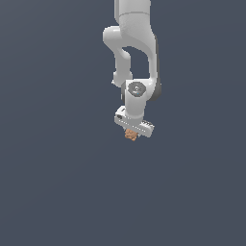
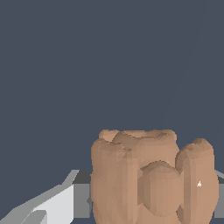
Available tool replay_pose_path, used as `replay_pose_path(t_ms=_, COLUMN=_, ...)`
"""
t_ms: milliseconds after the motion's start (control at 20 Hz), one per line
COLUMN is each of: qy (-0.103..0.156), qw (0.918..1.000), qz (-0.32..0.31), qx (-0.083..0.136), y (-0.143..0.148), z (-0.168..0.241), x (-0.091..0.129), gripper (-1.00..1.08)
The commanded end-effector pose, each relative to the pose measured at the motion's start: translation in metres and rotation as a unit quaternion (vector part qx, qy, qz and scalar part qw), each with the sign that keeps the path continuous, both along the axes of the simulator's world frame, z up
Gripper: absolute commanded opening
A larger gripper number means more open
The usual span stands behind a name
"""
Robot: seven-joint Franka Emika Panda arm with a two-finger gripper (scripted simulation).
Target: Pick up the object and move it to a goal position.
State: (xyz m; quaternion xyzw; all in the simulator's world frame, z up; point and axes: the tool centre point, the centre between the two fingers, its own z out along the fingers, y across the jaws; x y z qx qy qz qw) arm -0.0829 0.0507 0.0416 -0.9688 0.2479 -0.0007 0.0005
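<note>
Object (image 1: 130, 135) sat directly below the tool (image 1: 133, 131), between its fingers; the tool seemed to pinch the object, which hung under the white arm (image 1: 137, 48)

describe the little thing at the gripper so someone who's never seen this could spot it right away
Start at the white robot arm reaching down from the top of the exterior view and follow it to the gripper at its lower end. Tucked just under it is the object, a small orange-brown lump. Its knobbly rounded bumps and warm colour stand out against white arm and plain dark grey-blue background.
</note>
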Motion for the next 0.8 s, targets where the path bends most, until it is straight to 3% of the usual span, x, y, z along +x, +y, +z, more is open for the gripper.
replay_pose_path(t_ms=0, qy=0.001, qw=1.0, qz=0.0, qx=0.0, y=-0.001, z=-0.001, x=0.0, gripper=-1.0)
replay_pose_path(t_ms=400, qy=0.0, qw=1.0, qz=0.0, qx=0.0, y=-0.005, z=0.01, x=0.002, gripper=-1.0)
replay_pose_path(t_ms=750, qy=0.0, qw=1.0, qz=0.0, qx=0.0, y=-0.025, z=0.047, x=0.009, gripper=-1.0)
